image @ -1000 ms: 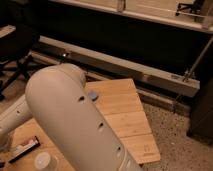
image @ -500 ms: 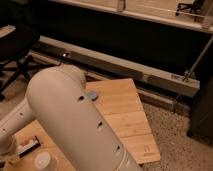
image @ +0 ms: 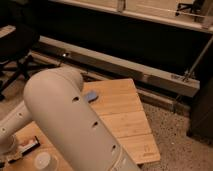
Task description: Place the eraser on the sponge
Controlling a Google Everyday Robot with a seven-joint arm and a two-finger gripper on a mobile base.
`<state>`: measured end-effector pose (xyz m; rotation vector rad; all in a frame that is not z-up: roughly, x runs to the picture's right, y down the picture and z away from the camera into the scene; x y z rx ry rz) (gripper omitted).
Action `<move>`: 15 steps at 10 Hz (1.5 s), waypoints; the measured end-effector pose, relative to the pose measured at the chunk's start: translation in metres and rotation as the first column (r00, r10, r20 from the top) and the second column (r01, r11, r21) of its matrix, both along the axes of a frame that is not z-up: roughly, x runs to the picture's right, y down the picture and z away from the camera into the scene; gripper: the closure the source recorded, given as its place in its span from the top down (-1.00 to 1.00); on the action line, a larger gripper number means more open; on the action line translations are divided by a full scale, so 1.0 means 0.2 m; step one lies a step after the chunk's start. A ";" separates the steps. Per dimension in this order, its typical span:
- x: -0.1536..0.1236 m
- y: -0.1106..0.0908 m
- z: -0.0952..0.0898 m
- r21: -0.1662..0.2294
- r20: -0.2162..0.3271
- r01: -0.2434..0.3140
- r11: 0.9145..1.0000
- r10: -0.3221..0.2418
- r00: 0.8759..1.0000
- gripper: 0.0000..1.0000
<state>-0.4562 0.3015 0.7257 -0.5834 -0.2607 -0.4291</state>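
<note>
The light-blue sponge [image: 90, 96] lies on the wooden table [image: 125, 120], near its far edge, peeking out beside my big white arm link. Down at the lower left, the eraser [image: 28, 145] rests on the table as a dark bar with a red stripe. My forearm runs down the left edge, and the gripper [image: 10, 157] sits low in that corner, over the left part of the eraser. It is mostly hidden, and I cannot tell whether it touches the eraser. The sponge is far to its upper right.
My own arm link [image: 75, 125] blocks the middle of the view. A round white bottle top [image: 42, 160] stands just right of the eraser. A long metal rail [image: 125, 67] runs behind the table, with an office chair [image: 15, 50] at the far left and speckled floor on the right.
The large arm link has drifted slightly to the left. The eraser, sponge and bottle stay where they were.
</note>
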 end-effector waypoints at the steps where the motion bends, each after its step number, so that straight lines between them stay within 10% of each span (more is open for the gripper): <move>1: -0.02 -0.01 0.00 0.003 0.000 0.005 1.000 -0.005 1.000 -0.71; 3: -0.04 -0.02 0.01 0.012 -0.009 0.031 0.999 -0.031 0.999 -1.00; 8: -0.01 -0.19 0.02 0.055 -0.049 0.044 0.998 -0.041 0.998 -1.00; 15: 0.14 -0.88 -0.12 0.119 -0.140 -0.147 0.982 0.164 0.977 -1.00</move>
